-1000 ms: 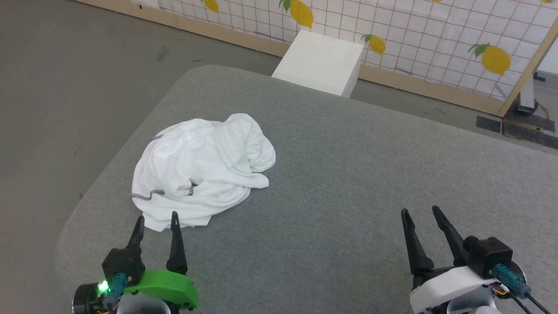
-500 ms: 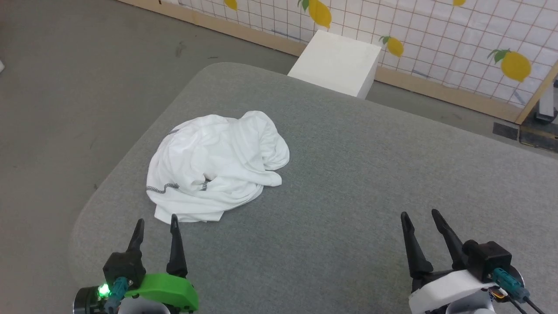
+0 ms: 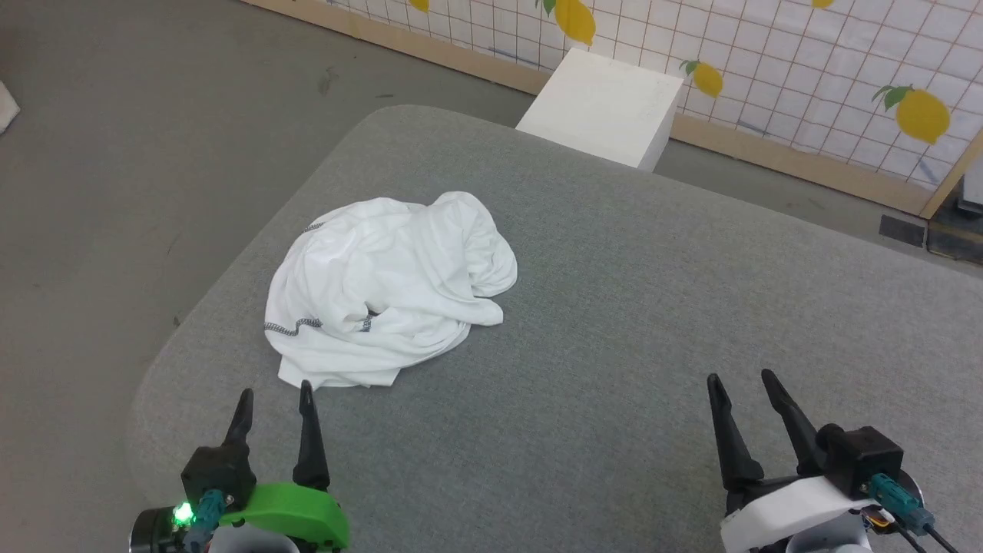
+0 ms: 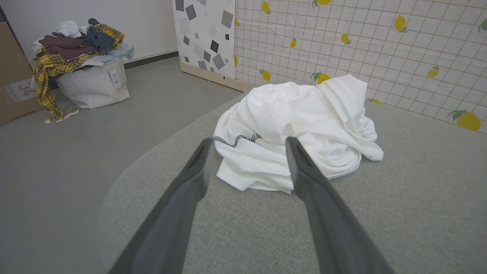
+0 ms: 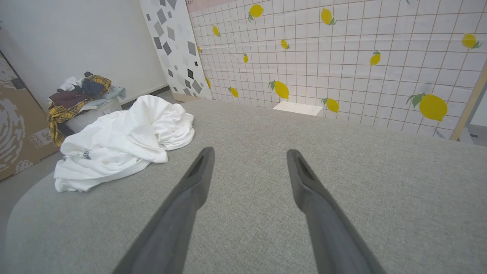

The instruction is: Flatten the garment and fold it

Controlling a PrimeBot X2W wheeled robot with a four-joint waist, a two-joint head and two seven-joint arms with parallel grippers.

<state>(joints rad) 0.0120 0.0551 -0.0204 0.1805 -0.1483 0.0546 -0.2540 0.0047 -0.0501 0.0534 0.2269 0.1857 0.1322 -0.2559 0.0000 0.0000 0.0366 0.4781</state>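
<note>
Left gripper (image 3: 276,388), open and empty, should pinch the shirt (image 3: 392,288) by its near edge and pull gently.

head: above, looking down | wrists: low, near grey surface (image 4: 418,213) | shared: garment (image 3: 388,288)

Left pincer (image 3: 276,393) agape, right pincer (image 3: 741,379) agape
</note>
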